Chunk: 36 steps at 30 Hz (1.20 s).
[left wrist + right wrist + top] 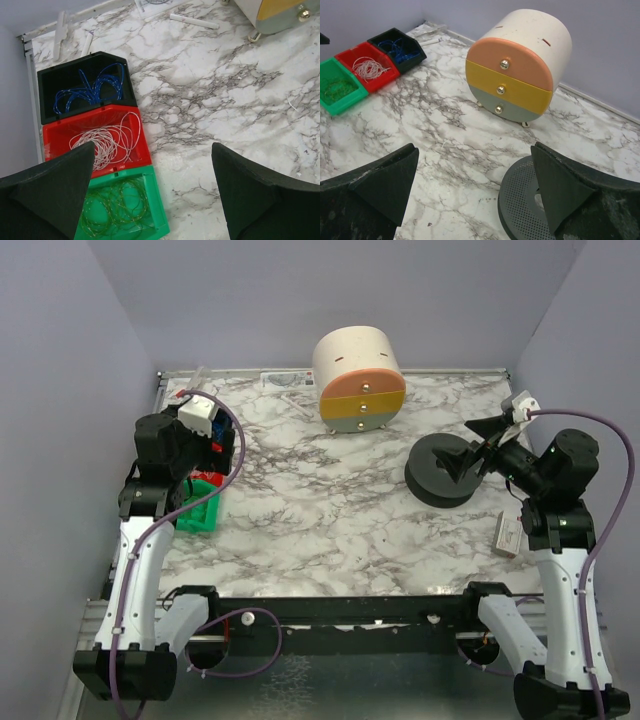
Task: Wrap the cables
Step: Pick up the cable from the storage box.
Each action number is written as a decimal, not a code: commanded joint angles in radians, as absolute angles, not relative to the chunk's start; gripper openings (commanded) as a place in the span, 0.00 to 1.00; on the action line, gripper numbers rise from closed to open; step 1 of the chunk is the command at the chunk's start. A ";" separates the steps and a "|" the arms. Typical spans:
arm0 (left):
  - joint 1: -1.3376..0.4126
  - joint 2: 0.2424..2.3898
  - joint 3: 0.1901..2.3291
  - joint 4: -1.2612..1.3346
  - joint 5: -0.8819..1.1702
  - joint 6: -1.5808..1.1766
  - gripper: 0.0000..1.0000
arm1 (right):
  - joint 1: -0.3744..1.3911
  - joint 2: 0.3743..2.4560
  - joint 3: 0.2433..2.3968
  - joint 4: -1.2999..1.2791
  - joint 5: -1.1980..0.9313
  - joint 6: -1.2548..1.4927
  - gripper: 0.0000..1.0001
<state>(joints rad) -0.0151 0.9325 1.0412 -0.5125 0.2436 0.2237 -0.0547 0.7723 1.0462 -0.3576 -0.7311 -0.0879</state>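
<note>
**Marble table (330, 520) with thin wires in three bins**

Grey walls stand round the white marble top. Three small bins sit in a row at the left side. The black bin (65, 80) is the far one and has blue wire (92, 90) in it. The red bin (57, 131) is in the middle and has the cables (107, 142), a loose heap of very thin pale loops. The green bin (156, 200) is nearest and has green wire (117, 205).

The left claw (153, 146) hangs over the bins. It is wide open and has nothing in it. The right claw (475, 146) is wide open too and has nothing in it. It hangs over the dark grey spool (520, 200) at the right side. A round box with three drawers (360, 380) stands at the far side, all its drawers shut.

The cables look very light, soft and floppy. I think they will bend easily, spring back into loops and tangle. One strand looks too thin and slippery to pinch well. The best place to take hold is likely the thick middle of the heap, where many loops cross. No loose end for winding shows clearly.
</note>
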 commanded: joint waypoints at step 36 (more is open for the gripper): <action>0.155 1.623 1.310 -0.569 -0.001 0.161 0.74 | -0.061 0.789 0.997 -0.305 -0.689 -0.145 1.00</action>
